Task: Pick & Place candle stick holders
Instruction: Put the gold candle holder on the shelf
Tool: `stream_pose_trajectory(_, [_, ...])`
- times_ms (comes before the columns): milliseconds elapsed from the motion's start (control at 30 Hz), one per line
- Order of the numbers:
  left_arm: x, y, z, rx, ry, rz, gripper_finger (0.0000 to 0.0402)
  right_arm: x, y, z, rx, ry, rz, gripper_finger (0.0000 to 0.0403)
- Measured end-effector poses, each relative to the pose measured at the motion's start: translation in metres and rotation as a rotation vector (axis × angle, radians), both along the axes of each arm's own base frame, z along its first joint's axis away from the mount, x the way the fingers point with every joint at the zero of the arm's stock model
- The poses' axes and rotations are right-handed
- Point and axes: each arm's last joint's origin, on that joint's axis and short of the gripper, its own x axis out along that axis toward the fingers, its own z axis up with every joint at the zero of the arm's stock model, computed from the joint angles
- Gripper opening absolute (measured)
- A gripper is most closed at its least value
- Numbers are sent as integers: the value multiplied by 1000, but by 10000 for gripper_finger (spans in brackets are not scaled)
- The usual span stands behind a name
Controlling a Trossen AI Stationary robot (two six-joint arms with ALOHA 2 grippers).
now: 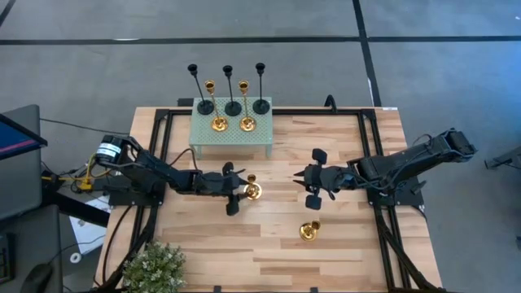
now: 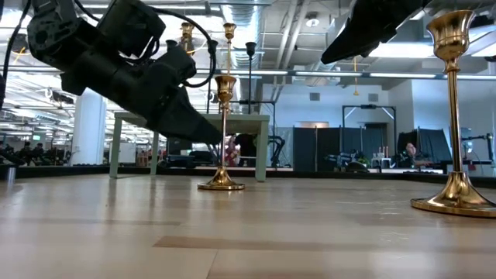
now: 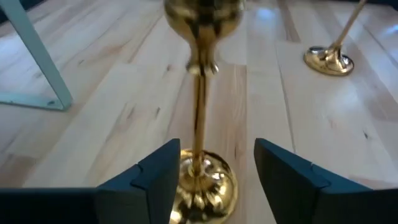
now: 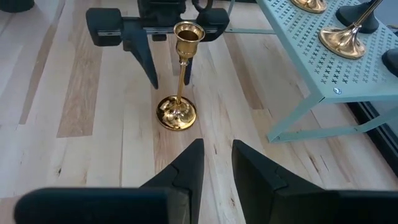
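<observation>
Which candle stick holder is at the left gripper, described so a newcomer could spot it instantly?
Start at the pale green perforated stand at the table's far edge, then come toward the table's middle. There a tall gold candle stick holder stands upright on the bare wood, between the open fingers of the left gripper. The other gold holder on the wood stands alone, nearer the front edge.

Overhead looks down, low camera skims the table [image 1: 342, 252], wrists (perhaps nearest) share it.

Bright even overhead light; ceiling strips [image 2: 333, 74] glaring in low view; soft faint shadows on table [image 1: 269, 244]; left wrist close-up blurred.
</observation>
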Motion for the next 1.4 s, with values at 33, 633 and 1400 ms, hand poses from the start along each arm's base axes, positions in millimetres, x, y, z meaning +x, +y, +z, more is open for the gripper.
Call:
stream_pose_trajectory(33, [0, 1, 1, -1, -8, 5, 207, 0, 0, 0, 0, 0, -1, 74])
stream_pose_trajectory(633, [4, 10, 11, -23, -119, 27, 156, 0, -1, 0, -1, 0, -6, 74])
stream_pose_trajectory(1400, [2, 4, 14, -31, -126, -20, 16, 0, -1, 0, -1, 0, -6, 74])
